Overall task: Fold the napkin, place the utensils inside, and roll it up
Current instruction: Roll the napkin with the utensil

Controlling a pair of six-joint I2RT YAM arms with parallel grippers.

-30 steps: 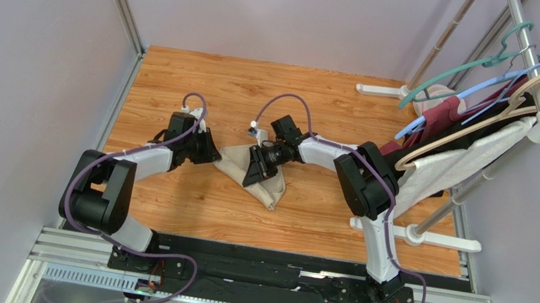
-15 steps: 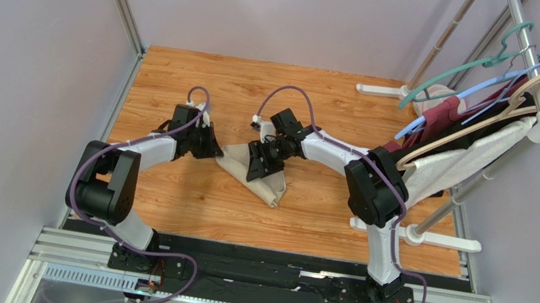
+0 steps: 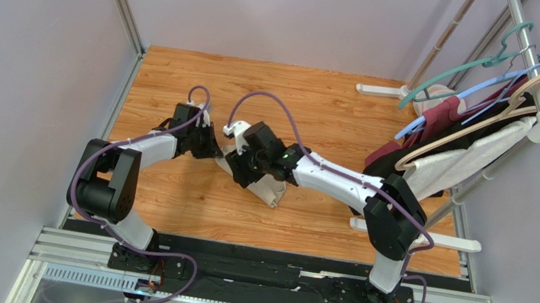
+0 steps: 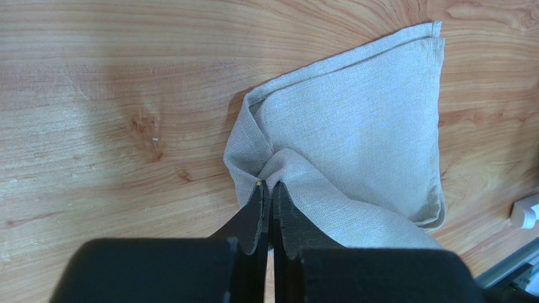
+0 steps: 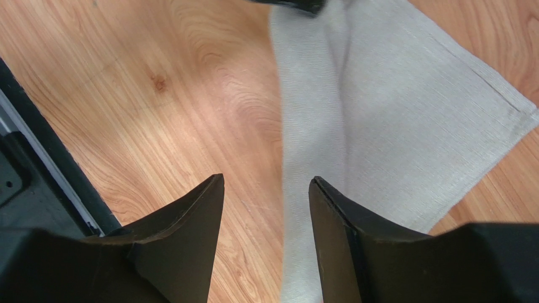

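Observation:
The beige napkin (image 3: 270, 192) lies folded on the wooden table, mostly hidden under my arms in the top view. In the left wrist view the napkin (image 4: 367, 126) is a folded shape with a raised pinch at its near left edge. My left gripper (image 4: 267, 184) is shut on that pinch of cloth; it also shows in the top view (image 3: 217, 149). My right gripper (image 5: 266, 180) is open above the napkin's (image 5: 392, 107) left edge, one finger over bare wood, the other over cloth. It sits just right of the left gripper (image 3: 239, 169). No utensils are in view.
A clothes rack (image 3: 535, 70) with hangers and white and maroon garments (image 3: 439, 159) stands at the right, its white foot (image 3: 428, 238) on the table. Grey walls close the left and back. A black rail (image 5: 38, 183) runs along the near edge.
My right arm has stretched out and its gripper has risen over the napkin, close to the left gripper. The left gripper shifted slightly and keeps its hold on the cloth.

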